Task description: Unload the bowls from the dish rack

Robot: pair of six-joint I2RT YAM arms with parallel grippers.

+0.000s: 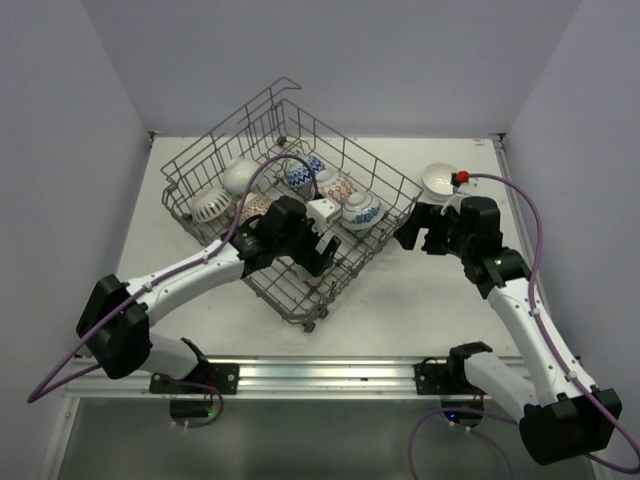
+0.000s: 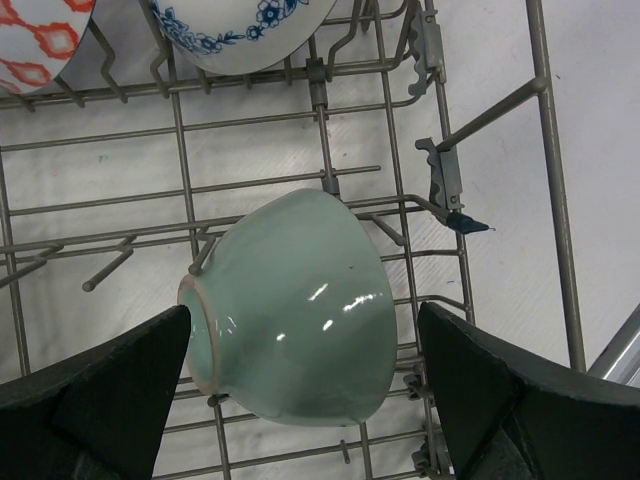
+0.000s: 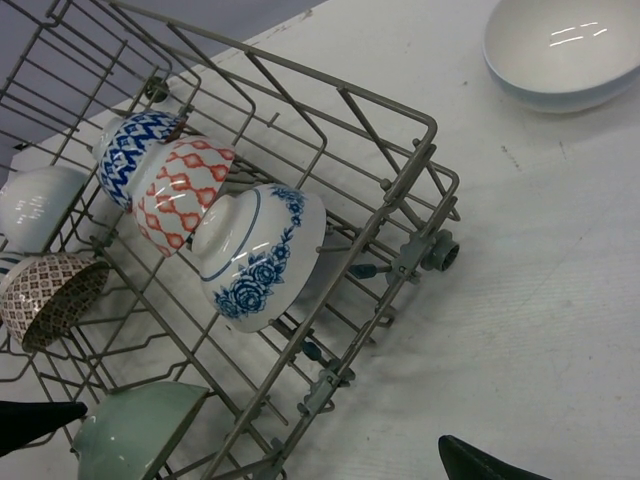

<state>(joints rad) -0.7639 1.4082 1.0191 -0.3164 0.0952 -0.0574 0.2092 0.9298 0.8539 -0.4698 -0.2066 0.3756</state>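
White table (image 1: pixel 400 305) between pale lilac walls (image 1: pixel 330 60)

Grey wire dish rack (image 1: pixel 300 292) sits skewed at about 11 o'clock. Inside, a mint green bowl (image 2: pixel 300 310) lies on its side, and the blue-flower bowl (image 3: pixel 262 258), red-patterned bowl (image 3: pixel 180 195) and blue zigzag bowl (image 3: pixel 133 150) lean in a row. One white bowl (image 1: pixel 438 181) sits upright outside it at 2 o'clock.
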